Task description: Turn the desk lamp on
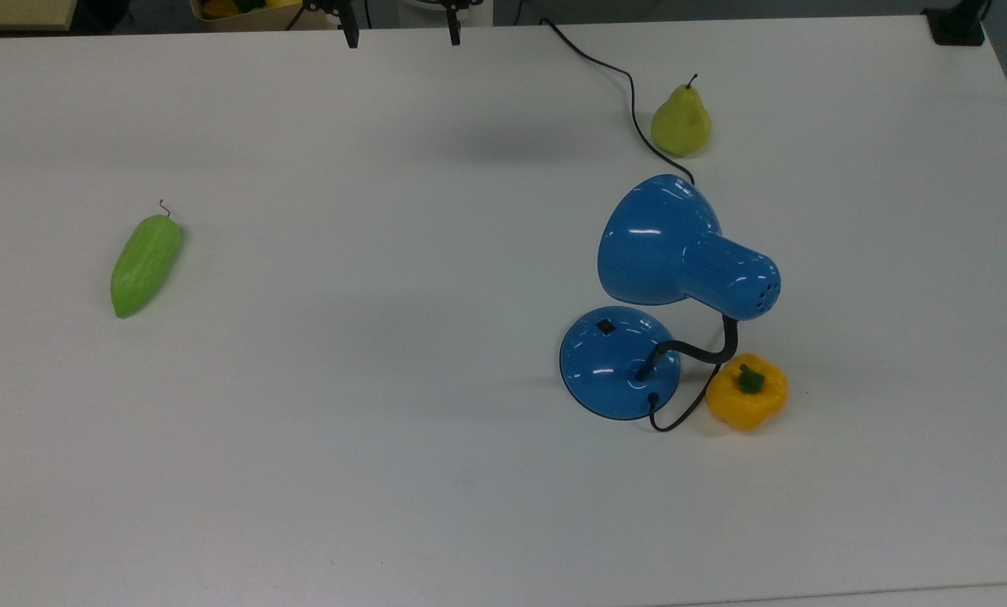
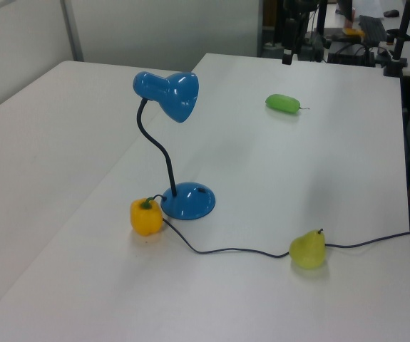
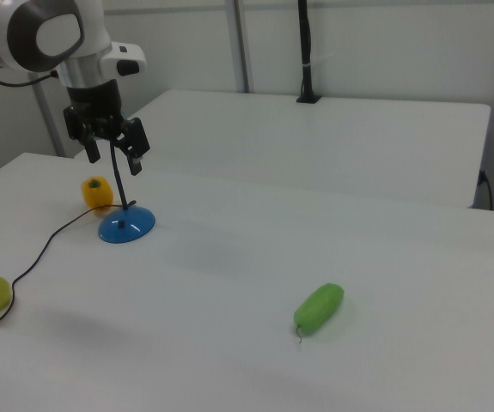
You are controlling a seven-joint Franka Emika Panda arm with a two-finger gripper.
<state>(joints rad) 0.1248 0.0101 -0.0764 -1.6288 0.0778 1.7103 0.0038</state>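
The lamp (image 1: 672, 295) stands near the table's (image 1: 385, 472) middle, a little right of centre in the top view, its domed base (image 1: 619, 362) just beside a yellow pepper (image 1: 747, 392) and its cord (image 1: 617, 84) running past a pear (image 1: 681, 125) to the far edge. The glossy metal base looks stiff and slippery, and probably light enough to skid, so I would press straight down on the small black switch (image 1: 606, 326) rather than grasp anything. The gripper (image 3: 115, 148) hangs spread and empty, high over the table; no containers hold anything here.
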